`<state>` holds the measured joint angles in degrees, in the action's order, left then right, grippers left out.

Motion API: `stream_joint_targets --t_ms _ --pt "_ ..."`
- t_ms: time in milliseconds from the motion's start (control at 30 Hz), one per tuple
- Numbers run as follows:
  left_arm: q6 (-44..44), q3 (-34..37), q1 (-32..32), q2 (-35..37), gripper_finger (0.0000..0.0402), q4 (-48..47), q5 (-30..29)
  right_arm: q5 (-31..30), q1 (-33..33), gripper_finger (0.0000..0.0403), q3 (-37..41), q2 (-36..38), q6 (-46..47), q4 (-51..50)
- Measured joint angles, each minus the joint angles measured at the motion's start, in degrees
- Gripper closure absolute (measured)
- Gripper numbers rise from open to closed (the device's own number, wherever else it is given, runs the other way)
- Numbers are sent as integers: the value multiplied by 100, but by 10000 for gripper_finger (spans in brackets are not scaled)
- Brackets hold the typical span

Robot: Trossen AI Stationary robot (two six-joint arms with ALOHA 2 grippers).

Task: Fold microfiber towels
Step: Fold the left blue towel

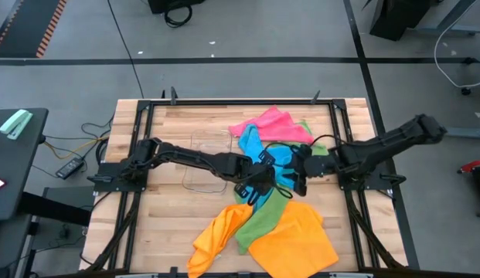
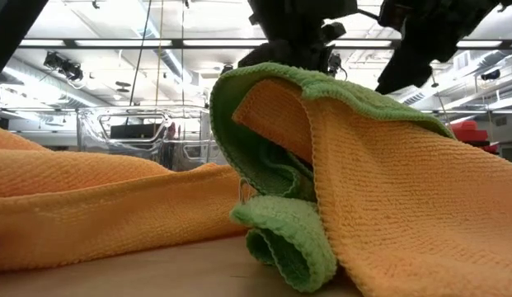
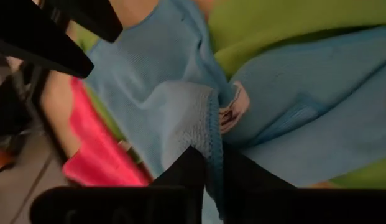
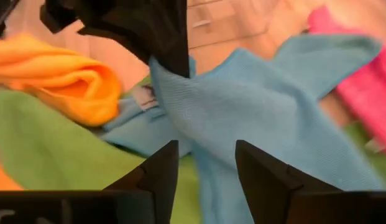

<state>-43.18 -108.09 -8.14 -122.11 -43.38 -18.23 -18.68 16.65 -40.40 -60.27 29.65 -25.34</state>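
While the two dark arms meet over the middle of the slatted wooden bench (image 1: 170, 208), the soft sky-blue microfiber towel (image 1: 264, 151) lies crumpled between them, and everything else is best placed from it. The left gripper (image 3: 212, 163) has its jaws pressed together on a stitched edge of that blue towel, the fabric pinched between the two dark fingers. The right gripper (image 4: 206, 163) hangs just beside it on the opposite side, its jaws apart with blue cloth lying in the gap below them; nothing is clamped there.

Touching the blue towel on the far side is the bright pink microfiber towel (image 1: 269, 123), lying rumpled. On its near side a green microfiber towel (image 1: 264, 218) runs out from under it, rumpled into a strip, and overlaps the large orange microfiber towel (image 1: 295, 243) at the bench's front edge. A second orange cloth (image 1: 215, 235) sits bunched against the green one. Left of the blue towel, near but apart, rests a small clear plastic tray (image 1: 205, 161).
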Motion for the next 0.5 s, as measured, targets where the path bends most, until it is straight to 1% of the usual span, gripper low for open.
stream_joint_targets --t_ms 100,233,367,433,500 --pt "-265 3 83 113 373 1 535 13 243 209 0 -75 423 52" --pt "-652 -2 206 226 389 -32 1177 31 597 173 0 -215 614 47" --pt "-709 4 359 261 383 12 1435 36 793 147 0 -436 740 93" --pt "-625 4 417 261 374 -5 1446 -225 855 144 0 -647 866 320" --pt "-557 4 472 261 370 -27 1451 -622 980 145 -3 -872 816 619"
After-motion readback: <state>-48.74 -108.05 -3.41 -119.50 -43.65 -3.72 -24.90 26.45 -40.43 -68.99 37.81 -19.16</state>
